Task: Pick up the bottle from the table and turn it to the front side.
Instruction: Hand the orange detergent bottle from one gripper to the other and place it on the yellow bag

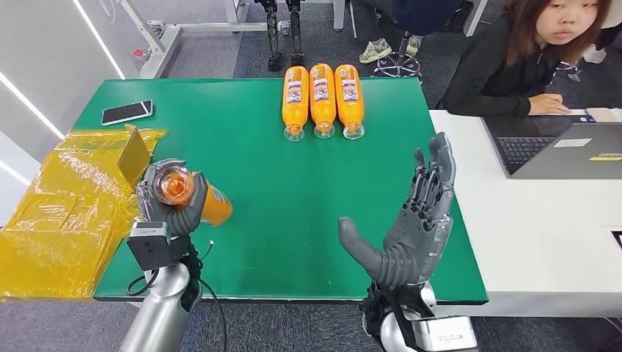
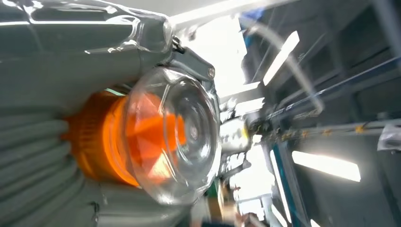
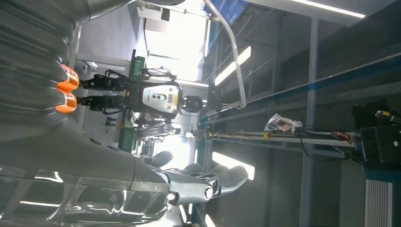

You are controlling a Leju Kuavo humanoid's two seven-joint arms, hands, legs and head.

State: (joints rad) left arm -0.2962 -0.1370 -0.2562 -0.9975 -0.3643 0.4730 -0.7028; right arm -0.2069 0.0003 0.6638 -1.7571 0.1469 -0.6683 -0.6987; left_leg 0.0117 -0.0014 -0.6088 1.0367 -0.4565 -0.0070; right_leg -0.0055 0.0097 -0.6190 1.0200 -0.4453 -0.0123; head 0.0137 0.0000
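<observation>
My left hand [image 1: 170,202] grips an orange bottle [image 1: 192,195] above the near left part of the green table [image 1: 249,147], its clear cap turned toward my head camera. Up close in the left wrist view, the bottle's clear cap [image 2: 170,135] sits in front of the grey fingers [image 2: 42,137] wrapped around it. My right hand [image 1: 411,220] is raised over the table's near right part, fingers spread, palm facing left, with nothing in it. Three more orange bottles [image 1: 322,99] lie side by side at the far middle of the table.
A black phone [image 1: 127,112] lies at the table's far left. Yellow plastic bags [image 1: 66,205] cover the left edge. A person [image 1: 535,51] sits at a white desk [image 1: 543,220] on the right with a laptop [image 1: 557,147]. Another robot [image 3: 151,97] stands in the distance.
</observation>
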